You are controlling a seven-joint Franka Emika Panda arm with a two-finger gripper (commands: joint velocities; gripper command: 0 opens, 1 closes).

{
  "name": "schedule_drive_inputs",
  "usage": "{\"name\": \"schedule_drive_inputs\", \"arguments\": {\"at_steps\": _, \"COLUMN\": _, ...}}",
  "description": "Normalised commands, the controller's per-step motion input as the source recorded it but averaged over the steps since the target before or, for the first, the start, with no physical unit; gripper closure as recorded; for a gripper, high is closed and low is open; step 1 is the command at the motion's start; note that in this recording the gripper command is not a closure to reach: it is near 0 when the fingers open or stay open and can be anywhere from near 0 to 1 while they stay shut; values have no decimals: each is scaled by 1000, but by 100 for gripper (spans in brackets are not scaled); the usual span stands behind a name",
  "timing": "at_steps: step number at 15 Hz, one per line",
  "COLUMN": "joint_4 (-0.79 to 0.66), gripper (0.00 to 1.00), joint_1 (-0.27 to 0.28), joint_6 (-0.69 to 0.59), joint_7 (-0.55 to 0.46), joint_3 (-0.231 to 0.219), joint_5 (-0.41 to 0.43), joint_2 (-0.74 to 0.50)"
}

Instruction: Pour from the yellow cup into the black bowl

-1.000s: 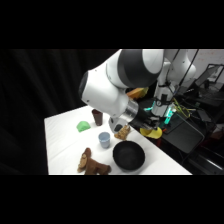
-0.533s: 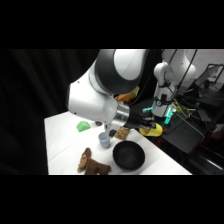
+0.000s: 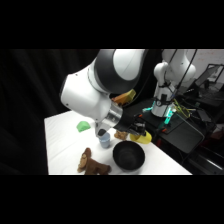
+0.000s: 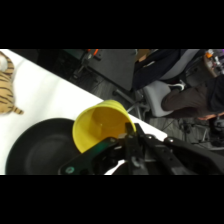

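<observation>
Jaws are closed on the yellow cup (image 4: pixel 102 125), gripping it at the rim, as the wrist view shows: one black finger crosses the lip and the linkage sits just below it. The black gripper is in plain sight in the side view, below the big white arm (image 3: pixel 92 92); the yellow (image 3: pixel 142 137) cup it holds shows clearly just past the far edge of the black bowl (image 3: pixel 128 156).

The cup is tipped, its open mouth facing the wrist camera and angled somewhat upward, not down into the black bowl (image 4: pixel 37 150), which lies directly beside and under the lip. That tilt does not yet suit the pour: the mouth has to turn down over the bowl's inside, so whatever comes out should land in it and not on the white surface (image 4: pixel 55 102). I cannot tell whether anything is in the cup; its inside looks bare yellow.

Holding by the rim leaves the mouth mostly open, which is why the stream would have a free path.

Other things sit clear of the pour: a striped stuffed toy (image 4: pixel 7 92) near the bowl's far side, a light blue-grey cup (image 3: pixel 104 140) beside the bowl, and a green dome (image 3: pixel 83 126) farther back.

Judged from this, the pouring step is still to come.
</observation>
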Motion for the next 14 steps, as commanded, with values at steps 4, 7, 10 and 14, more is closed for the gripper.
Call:
{"name": "schedule_drive_inputs", "arguments": {"at_steps": 4, "joint_4": -664, "gripper": 18, "joint_1": 52, "joint_6": 700, "joint_7": 97, "joint_3": -84, "joint_5": -201, "joint_2": -598}}
{"name": "schedule_drive_inputs", "arguments": {"at_steps": 7, "joint_4": -682, "gripper": 18, "joint_1": -44, "joint_6": 693, "joint_7": 70, "joint_3": -95, "joint_5": -78, "joint_2": -649}}
{"name": "schedule_drive_inputs", "arguments": {"at_steps": 10, "joint_4": -619, "gripper": 18, "joint_1": -107, "joint_6": 621, "joint_7": 58, "joint_3": -118, "joint_5": -34, "joint_2": -636}}
{"name": "schedule_drive_inputs", "arguments": {"at_steps": 14, "joint_4": -435, "gripper": 18, "joint_1": -153, "joint_6": 494, "joint_7": 75, "joint_3": -166, "joint_5": -29, "joint_2": -494}}
